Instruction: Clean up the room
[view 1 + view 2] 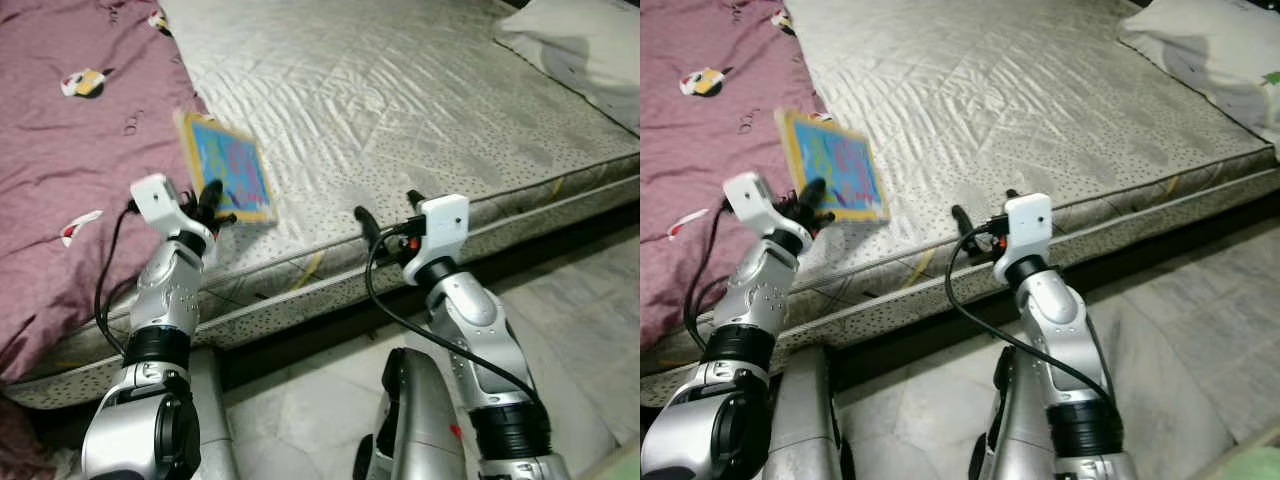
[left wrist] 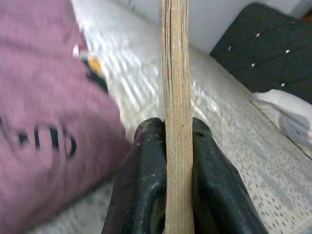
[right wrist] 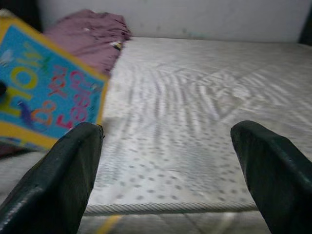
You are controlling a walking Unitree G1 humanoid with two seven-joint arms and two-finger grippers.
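Nearest to us: our two silver arms rise from the bottom of the head views, with the tiled floor (image 1: 330, 390) between them and the bed.
Left gripper (image 1: 208, 205): we hold it raised over the near edge of the mattress (image 1: 400, 110), its fingers (image 2: 141, 185) clamped on the lower edge of a picture book (image 1: 228, 165).
Book: thin, yellow-bordered, blue cover with coloured lettering; it stands tilted above the mattress beside the maroon blanket (image 1: 70, 150). In the left wrist view we see its page edge squeezed flat between both fingers.
Why held so: we judge the pinch on one edge suits a thin flat thing, since it lets the book come off the bed without sliding a finger beneath it.
Right gripper (image 1: 388, 222): we hold it just short of the mattress side, fingers (image 3: 63, 175) spread wide with nothing between them; it looks free to help or to wait.
Bed: bare quilted mattress, blanket heaped on our left, a white pillow (image 1: 580, 45) at the far right corner.
Containers: we see no box, basket or shelf here, so where the book belongs cannot be told.
Task stage: we judge the tidying is in hand, with the book picked up but not yet put away.
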